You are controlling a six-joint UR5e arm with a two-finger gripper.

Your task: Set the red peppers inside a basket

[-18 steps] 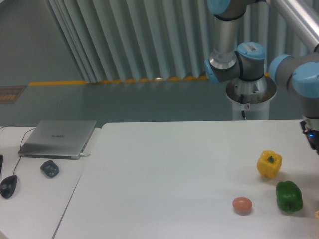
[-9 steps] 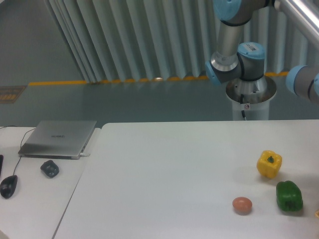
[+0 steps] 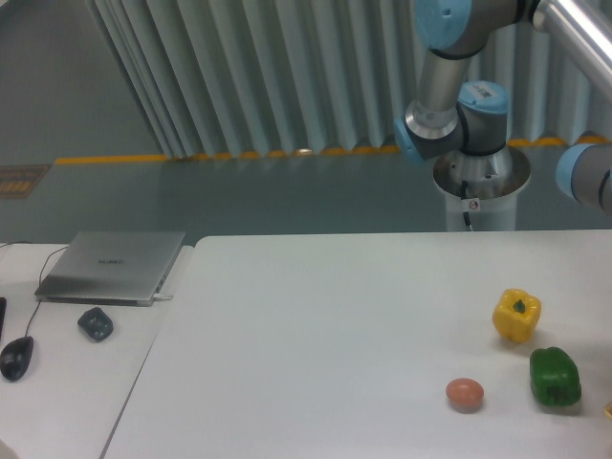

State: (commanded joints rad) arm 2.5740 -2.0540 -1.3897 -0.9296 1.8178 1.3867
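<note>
Tabletop (image 3: 316,325) carries yellow bell pepper (image 3: 516,315), green bell pepper (image 3: 555,376), small orange-pink fruit (image 3: 465,393). Red pepper not visible; basket neither. Pincer out of frame, state unknowable. Judgement: pepper light, glossy, slippery; grip across widest body, not stem.
</note>
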